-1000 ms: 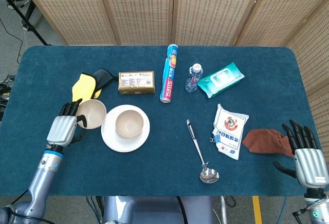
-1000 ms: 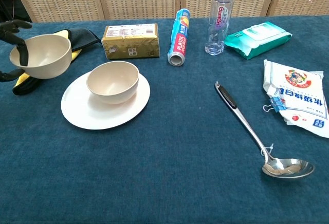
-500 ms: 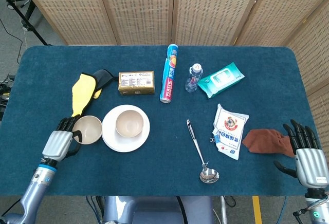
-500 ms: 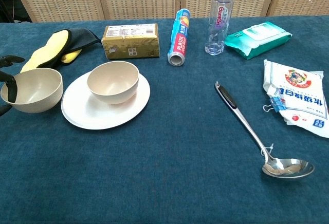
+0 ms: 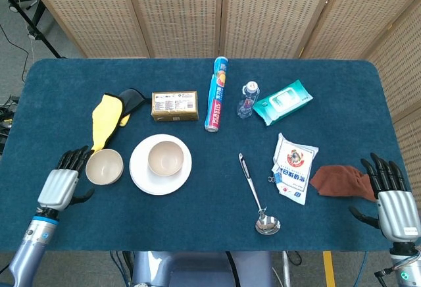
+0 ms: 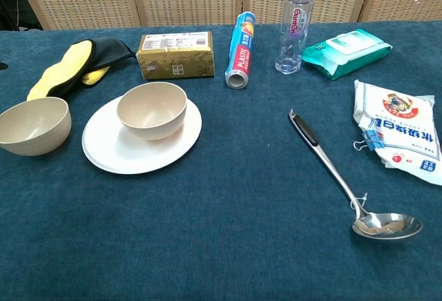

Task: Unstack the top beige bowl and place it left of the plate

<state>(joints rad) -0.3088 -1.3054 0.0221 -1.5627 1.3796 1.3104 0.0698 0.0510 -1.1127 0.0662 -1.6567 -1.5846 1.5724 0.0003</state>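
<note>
The beige bowl [image 5: 104,166] stands upright on the table just to the right of the left hand [image 5: 59,185], beside the white plate [image 5: 141,178]. The left hand holds nothing, its fingers spread near the bowl's rim. The right hand [image 5: 393,205] lies empty, fingers apart.

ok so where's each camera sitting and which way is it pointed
Head view: high above the near edge, looking steeply down on the whole table; shows the left hand beside the beige bowl and the right hand.
Chest view: low at the near edge, looking across the table toward the screens; no hand shows.
Shared: the bowl left of the plate, second bowl, ladle.
</note>
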